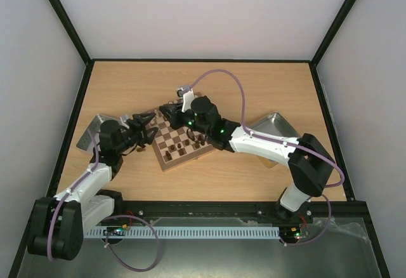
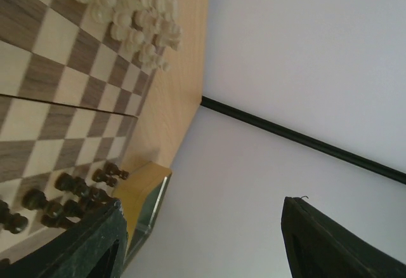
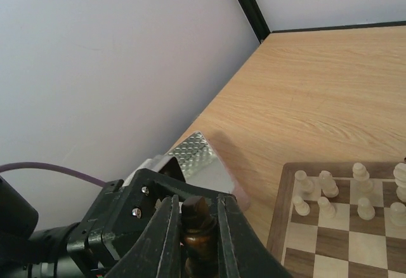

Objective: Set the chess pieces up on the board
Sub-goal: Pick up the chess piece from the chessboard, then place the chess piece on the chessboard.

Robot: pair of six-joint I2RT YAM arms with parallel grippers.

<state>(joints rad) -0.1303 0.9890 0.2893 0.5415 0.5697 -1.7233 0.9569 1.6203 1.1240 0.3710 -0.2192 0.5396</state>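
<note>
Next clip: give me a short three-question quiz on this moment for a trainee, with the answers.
1. True or false: the left gripper is clamped on a cream piece.
2. What is between the fingers of the right gripper? A) a dark brown chess piece B) a cream chess piece C) nothing
3. Fill in: in the left wrist view, the group of pieces on the board nearest that gripper is ______ in colour.

Key: 1 false, its jaws stand apart with nothing between them. 2 A. 3 dark brown.
</note>
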